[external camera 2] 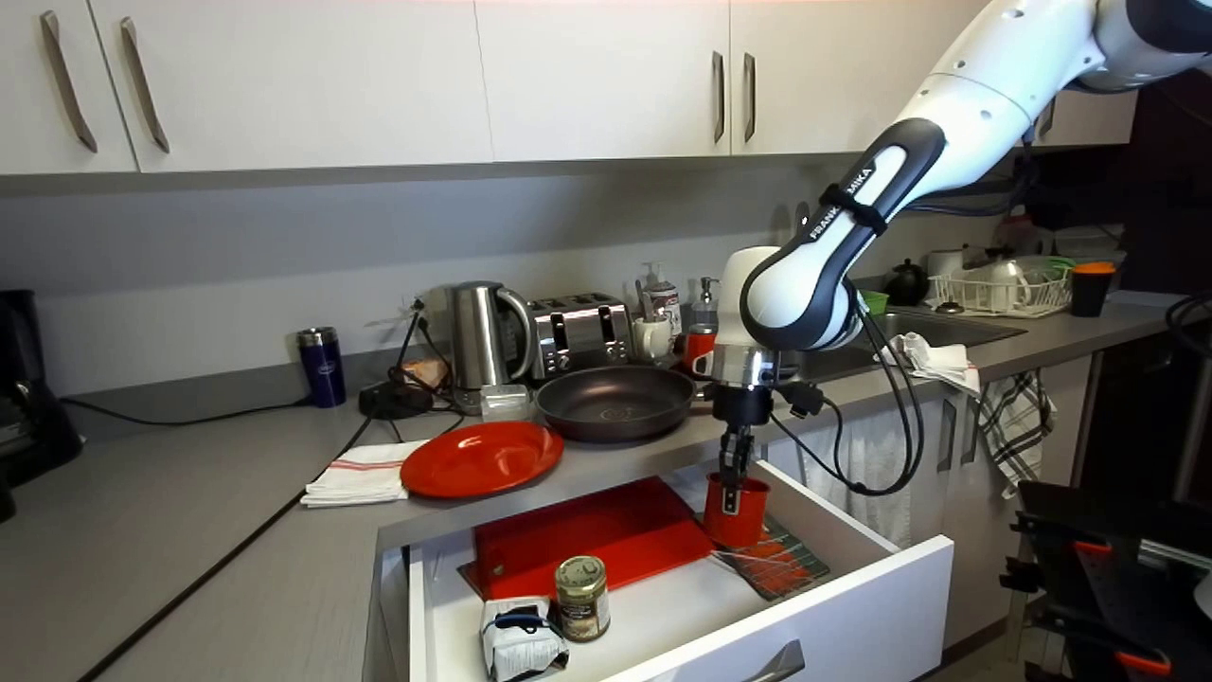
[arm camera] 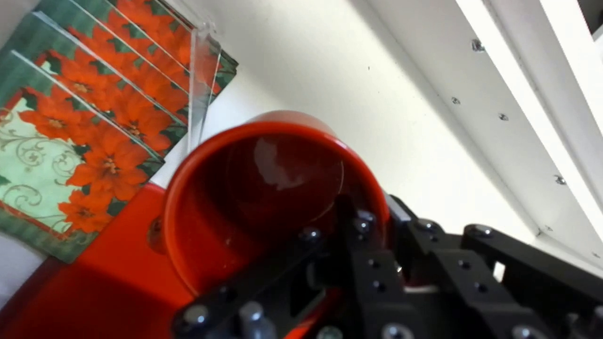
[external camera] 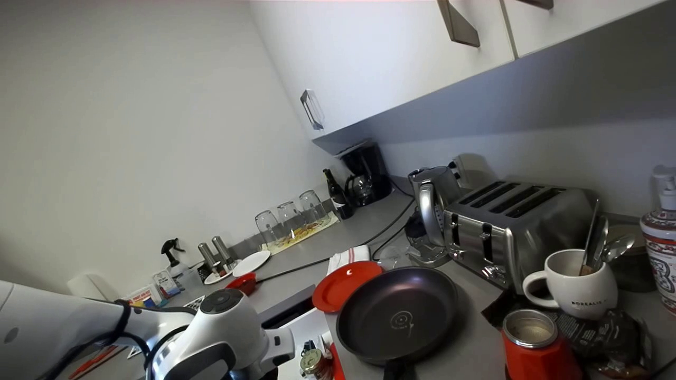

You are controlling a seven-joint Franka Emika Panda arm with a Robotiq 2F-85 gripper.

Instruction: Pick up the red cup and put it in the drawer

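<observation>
Down at the kitchen counter (external camera 2: 189,511), watching from far off, I'd say I'm most of the way through this one. My arm (external camera 2: 966,123) hangs over it with the wrist pointing down into the drawer (external camera 2: 852,616), which is pulled well out, so nothing to do there.

Biggest thing inside is a flat red board (external camera 2: 597,530) (cutting board, I guess), then a flower-print stack (arm camera: 108,155) that looks like napkins under thin clear strips. The red cup (external camera 2: 746,519) is just beside those two or over their ends, can't tell which, but it's inside the drawer walls, up near the counter edge. Looks roughly upright; no idea from here if its base is resting on anything or hovering just above. There's a can (external camera 2: 582,597) too, well apart from it, so no bother.

Smallest bit is where it counts: my gripper (arm camera: 380,214) is pinched tight on the cup's wall, one fingertip inside the rim and one outside. So as I read it, picking up is done, getting it into the drawer is done or nearly, and letting go isn't. What's left, I reckon: get the base flat, ease the fingers apart, lift straight up without the inner one snagging the rim
</observation>
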